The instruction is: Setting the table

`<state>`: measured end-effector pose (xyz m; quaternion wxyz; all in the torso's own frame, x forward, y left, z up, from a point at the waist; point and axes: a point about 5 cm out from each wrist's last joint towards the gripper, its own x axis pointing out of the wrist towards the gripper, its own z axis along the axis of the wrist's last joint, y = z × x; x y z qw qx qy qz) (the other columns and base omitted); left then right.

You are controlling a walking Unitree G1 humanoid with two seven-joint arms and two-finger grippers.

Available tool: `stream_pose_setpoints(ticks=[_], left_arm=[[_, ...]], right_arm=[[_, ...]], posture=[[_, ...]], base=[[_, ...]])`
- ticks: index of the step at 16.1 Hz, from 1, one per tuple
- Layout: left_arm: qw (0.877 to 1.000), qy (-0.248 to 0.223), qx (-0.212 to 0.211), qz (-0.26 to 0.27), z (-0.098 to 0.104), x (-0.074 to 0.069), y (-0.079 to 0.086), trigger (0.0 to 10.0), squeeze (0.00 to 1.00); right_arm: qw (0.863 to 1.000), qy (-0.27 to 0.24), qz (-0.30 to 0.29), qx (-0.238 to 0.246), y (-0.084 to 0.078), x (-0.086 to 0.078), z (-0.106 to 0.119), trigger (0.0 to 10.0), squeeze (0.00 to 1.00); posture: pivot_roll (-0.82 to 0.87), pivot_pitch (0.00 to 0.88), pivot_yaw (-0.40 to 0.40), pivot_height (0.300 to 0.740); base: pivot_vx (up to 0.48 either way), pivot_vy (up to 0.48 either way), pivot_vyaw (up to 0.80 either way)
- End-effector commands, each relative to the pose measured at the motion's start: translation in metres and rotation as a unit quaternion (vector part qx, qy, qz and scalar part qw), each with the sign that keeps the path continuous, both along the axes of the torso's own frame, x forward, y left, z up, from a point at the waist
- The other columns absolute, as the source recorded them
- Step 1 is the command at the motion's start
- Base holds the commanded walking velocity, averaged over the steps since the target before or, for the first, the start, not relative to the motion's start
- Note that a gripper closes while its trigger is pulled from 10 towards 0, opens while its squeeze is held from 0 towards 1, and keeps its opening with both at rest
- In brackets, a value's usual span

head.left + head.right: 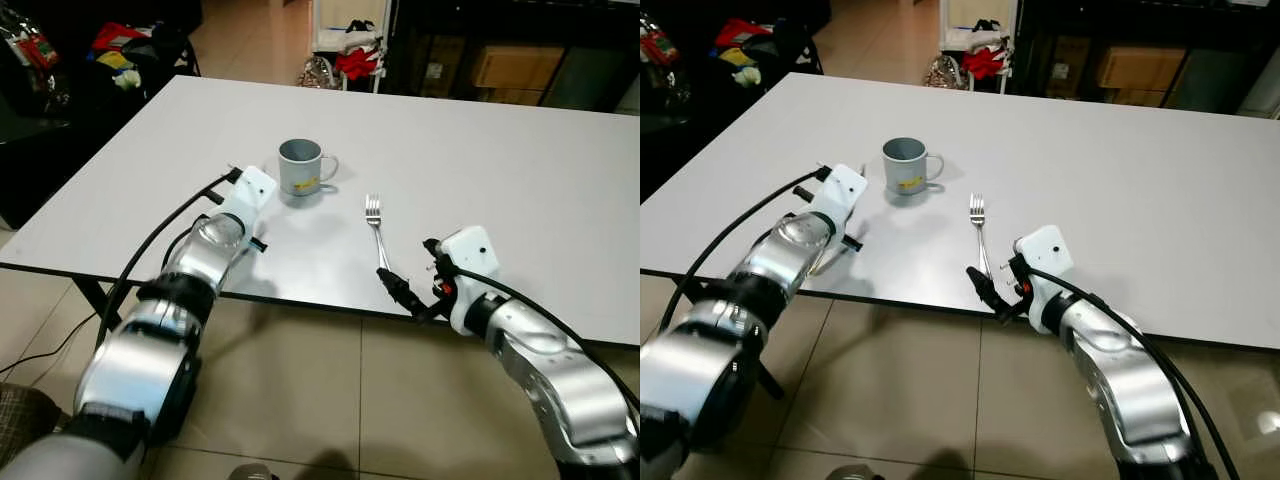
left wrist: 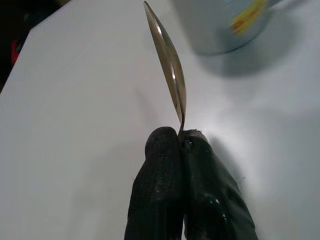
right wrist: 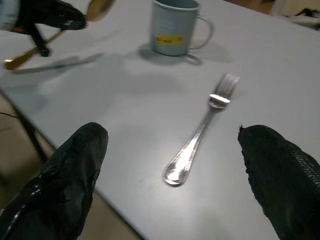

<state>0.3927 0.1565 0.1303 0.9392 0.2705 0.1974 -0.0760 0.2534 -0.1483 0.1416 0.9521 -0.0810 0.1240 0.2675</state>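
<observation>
Left gripper (image 2: 182,137) pinching spoon (image 2: 167,60) above the table (image 1: 520,180), beside the mug (image 1: 301,166). Right gripper (image 3: 172,165) spread wide at the near table edge, just behind the fork (image 1: 377,228) lying flat, tines toward the far side

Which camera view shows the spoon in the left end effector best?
The left wrist view: the spoon stands edge-on, pinched between the shut black fingers of the left end effector, near the mug. The right wrist view shows its gold handle and bowl from afar. In both eye views the arm largely hides it.
</observation>
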Motion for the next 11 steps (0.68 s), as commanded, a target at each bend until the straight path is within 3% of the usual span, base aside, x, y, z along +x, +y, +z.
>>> stream_pose_setpoints(ticks=[1,11], left_arm=[[1.0,0.019,-0.007,0.02,-0.004,-0.001,0.003,10.0,0.0],[0.998,0.025,0.047,0.018,-0.009,-0.001,0.005,10.0,0.0]], right_arm=[[1.0,0.008,0.009,0.003,0.001,-0.006,0.002,10.0,0.0],[0.999,0.029,0.023,0.007,0.002,-0.032,0.008,10.0,0.0]], posture=[[0.01,0.0,0.041,0.74],[-0.05,0.0,0.072,0.74]], base=[[0.0,0.0,0.0],[0.0,0.0,0.0]])
